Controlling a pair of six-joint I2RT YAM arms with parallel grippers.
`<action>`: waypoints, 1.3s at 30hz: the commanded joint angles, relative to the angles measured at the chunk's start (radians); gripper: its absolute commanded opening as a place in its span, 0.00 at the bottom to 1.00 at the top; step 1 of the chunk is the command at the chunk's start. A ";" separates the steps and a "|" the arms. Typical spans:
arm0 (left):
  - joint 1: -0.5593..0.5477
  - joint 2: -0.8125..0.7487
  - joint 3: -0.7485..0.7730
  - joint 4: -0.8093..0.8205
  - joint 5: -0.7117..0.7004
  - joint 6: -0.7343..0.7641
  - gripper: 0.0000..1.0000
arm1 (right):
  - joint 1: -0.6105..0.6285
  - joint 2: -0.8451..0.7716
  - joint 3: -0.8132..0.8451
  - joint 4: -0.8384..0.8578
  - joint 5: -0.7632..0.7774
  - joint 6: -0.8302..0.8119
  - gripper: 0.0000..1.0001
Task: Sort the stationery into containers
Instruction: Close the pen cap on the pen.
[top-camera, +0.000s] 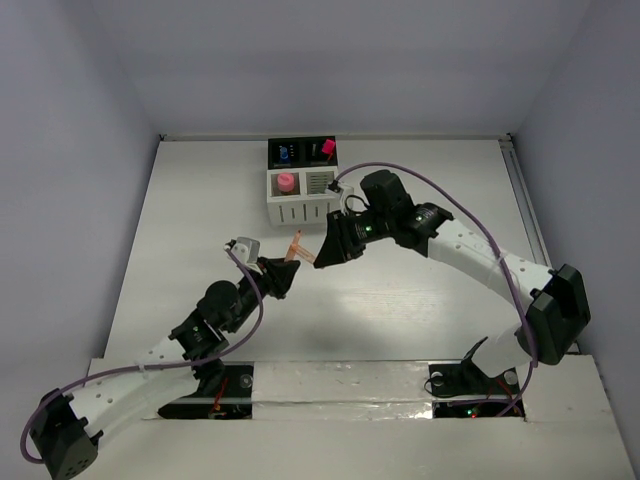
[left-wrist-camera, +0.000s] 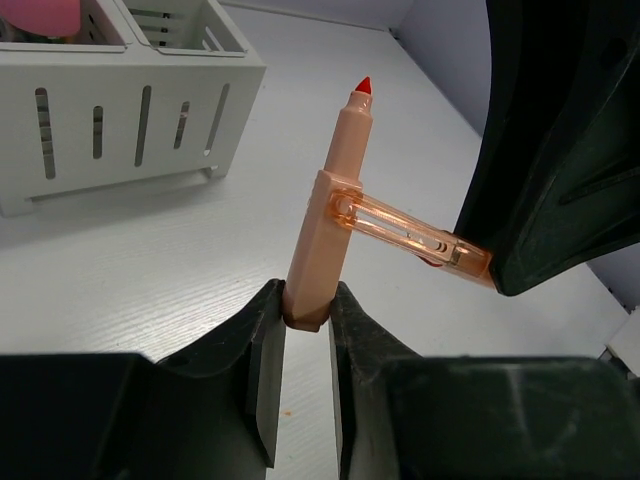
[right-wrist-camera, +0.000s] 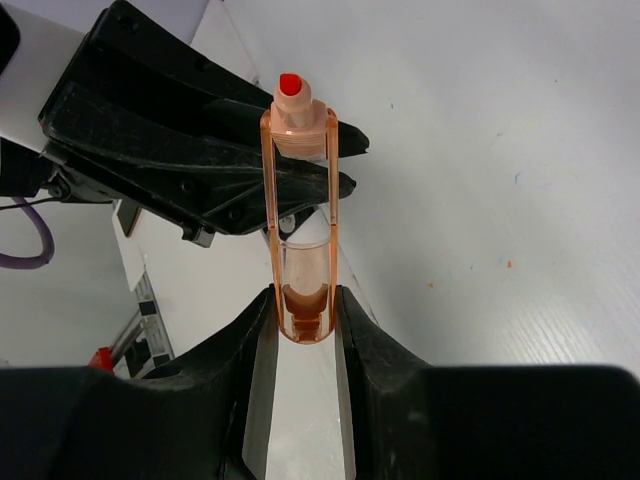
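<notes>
Bridging left pincer (left-wrist-camera: 305, 305) and right pincer (right-wrist-camera: 303, 300) — clamped orange pen (left-wrist-camera: 335, 200).

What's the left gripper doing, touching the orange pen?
Touching. The left wrist view shows the left gripper pinching the orange pen at its base, no gap.

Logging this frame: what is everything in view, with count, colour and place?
pen: one, pale orange with a red tip, uncapped, held by its base above mid-table
cap: one, clear orange, one end at the pen's collar, the other end gripped
cups: four in one block, two black behind, two white slotted in front, rear centre of the table
blue item: one, in the left black cup
pink items: two, one in the right black cup, one in the left white cup
table: one, white
left gripper: one, black, shut on the pen
right gripper: one, black, shut on the cap
</notes>
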 joint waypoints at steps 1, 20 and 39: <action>0.004 -0.024 0.048 0.015 0.016 -0.007 0.00 | -0.017 -0.039 0.001 -0.024 0.030 -0.015 0.01; -0.015 -0.025 -0.009 -0.004 0.125 -0.031 0.00 | -0.037 -0.031 0.121 0.072 0.294 0.005 0.01; -0.033 -0.005 -0.006 0.025 0.157 -0.024 0.00 | -0.047 0.108 0.244 0.135 0.270 0.020 0.04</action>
